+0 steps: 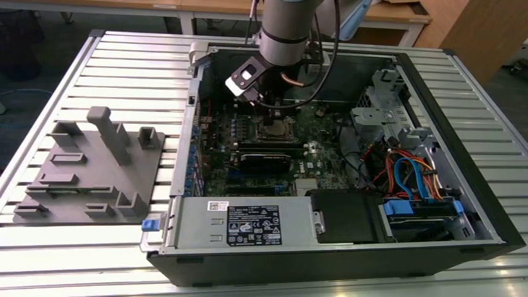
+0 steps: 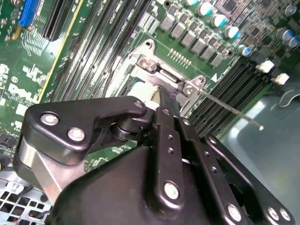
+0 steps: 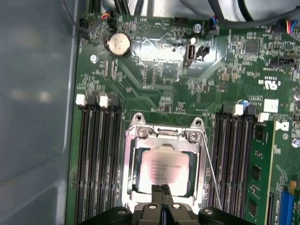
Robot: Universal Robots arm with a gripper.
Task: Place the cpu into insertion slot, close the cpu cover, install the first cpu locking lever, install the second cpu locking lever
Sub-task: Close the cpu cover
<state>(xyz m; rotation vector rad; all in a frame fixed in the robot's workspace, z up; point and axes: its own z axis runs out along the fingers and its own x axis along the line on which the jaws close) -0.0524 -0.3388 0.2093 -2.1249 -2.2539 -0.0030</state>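
Silver cpu cover (image 3: pixel 132 164) down around cpu (image 3: pixel 164 166) (thin lever (image 3: pixel 211 173) beside) — gripper (image 3: pixel 161 188) fingers pressed together, empty.

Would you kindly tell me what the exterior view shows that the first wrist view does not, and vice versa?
Exterior view: the open computer case on the slatted table, a grey fixture at the exterior view's left. First wrist view: the cpu seated within the cpu cover, a round battery, the gripper with tips together. Both: the green motherboard and the insertion slot.
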